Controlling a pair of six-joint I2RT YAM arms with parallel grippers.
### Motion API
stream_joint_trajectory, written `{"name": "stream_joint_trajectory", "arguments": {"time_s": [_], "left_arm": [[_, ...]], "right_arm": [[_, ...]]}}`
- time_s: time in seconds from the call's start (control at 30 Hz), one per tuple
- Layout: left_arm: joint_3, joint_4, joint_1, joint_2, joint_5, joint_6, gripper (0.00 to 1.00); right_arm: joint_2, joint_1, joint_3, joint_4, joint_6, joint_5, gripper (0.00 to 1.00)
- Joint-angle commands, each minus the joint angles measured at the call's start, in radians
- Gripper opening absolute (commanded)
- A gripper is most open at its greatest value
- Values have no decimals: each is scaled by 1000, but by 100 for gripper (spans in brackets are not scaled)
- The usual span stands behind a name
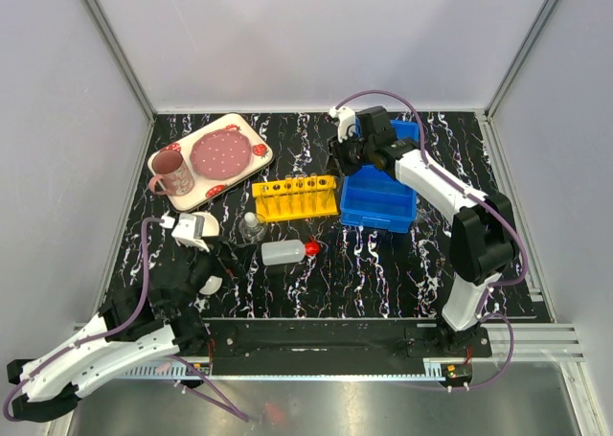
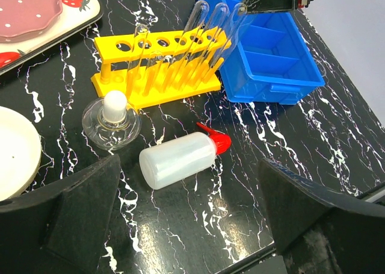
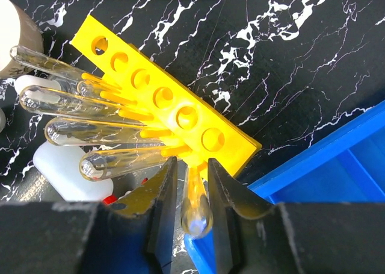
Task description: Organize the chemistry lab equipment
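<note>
Right gripper first: its two black fingers sit either side of a thin clear glass test tube, round end up toward the wrist camera. The gap is super tight, but I honestly can't tell if it's pinching the tube or just loosely around it. The tube's lower end drops behind the fingertips, right at the end of the yellow plastic holed tube rack, so I can't say whether it's seated in a hole.

Five more clear test tubes stand in that rack, all leaning the same way, toward 9 o'clock in the right wrist view.

From the top view, the blue plastic divided bin is just beside the rack at 3 o'clock. The translucent white squeeze bottle with the red cap lies on its side near the rack's 6 o'clock, and the small clear glass flask with a white stopper stands upright at about 8 o'clock. Up at 10 o'clock is a strawberry-patterned tray carrying a pink plate and a pink mug.

Left gripper is spread wide with nothing in it, hovering near the bottle's 9 o'clock side. A small white round dish sits at 9 o'clock in its wrist view.
</note>
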Motion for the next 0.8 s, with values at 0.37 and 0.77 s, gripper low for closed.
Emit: {"name": "stream_joint_trajectory", "arguments": {"time_s": [0.37,0.77], "left_arm": [[-5,14,3,-34,-11,0,99],[5,5,3,-42,-17,0,99]], "right_arm": [[-39,13,-25,10,-19,-44,38],[-59,13,79,-17,25,-29,51]]}}
